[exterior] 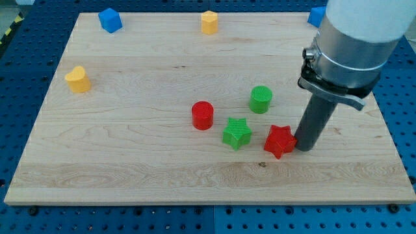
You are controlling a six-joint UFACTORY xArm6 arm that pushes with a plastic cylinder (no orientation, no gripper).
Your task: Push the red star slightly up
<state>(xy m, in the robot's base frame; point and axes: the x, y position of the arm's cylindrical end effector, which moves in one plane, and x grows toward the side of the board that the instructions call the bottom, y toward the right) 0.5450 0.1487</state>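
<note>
The red star (279,140) lies on the wooden board (130,156), right of centre toward the view's bottom. My tip (303,149) stands right beside the star's right side, touching or nearly touching it. The dark rod rises from there to the arm's grey and white body at the view's top right. A green star (236,133) lies just left of the red star.
A red cylinder (202,116) and a green cylinder (260,99) lie near the middle. A yellow block (78,79) sits at the left, a blue cube (110,20) and a yellow block (208,22) along the top edge, and a blue block (316,16) at the top right, partly hidden by the arm.
</note>
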